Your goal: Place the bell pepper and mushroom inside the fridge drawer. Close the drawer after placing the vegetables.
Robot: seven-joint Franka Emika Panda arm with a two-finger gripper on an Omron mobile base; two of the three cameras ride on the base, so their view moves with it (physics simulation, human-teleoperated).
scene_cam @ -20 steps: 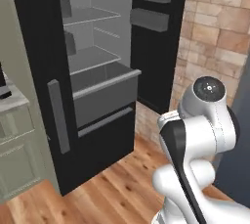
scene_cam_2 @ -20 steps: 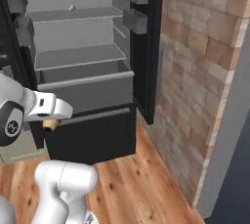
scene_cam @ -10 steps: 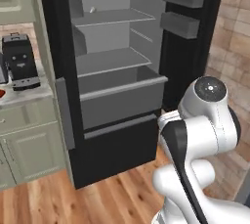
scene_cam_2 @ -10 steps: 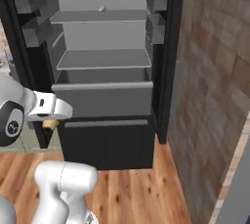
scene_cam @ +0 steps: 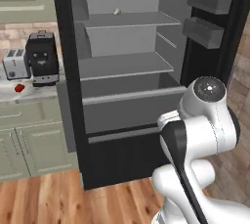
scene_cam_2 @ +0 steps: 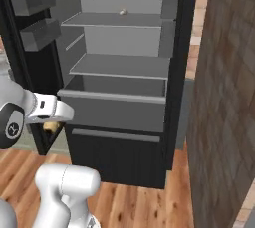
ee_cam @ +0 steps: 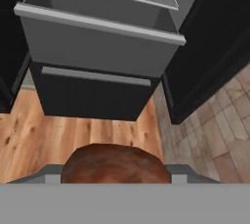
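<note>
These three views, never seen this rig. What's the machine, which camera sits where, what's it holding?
It is a rendered kitchen with a white robot arm on a driving base. Two cameras ride behind the arm, left and right, both facing an open black fridge. The third looks along the gripper.

The wide grey fridge drawer stands pulled out below the grey shelves. In the hand view the gripper is shut on the brown-capped mushroom, in front of the drawer and not yet over it.

On the counter left of the fridge lie the small red bell pepper, a silver toaster and a black coffee machine.
</note>
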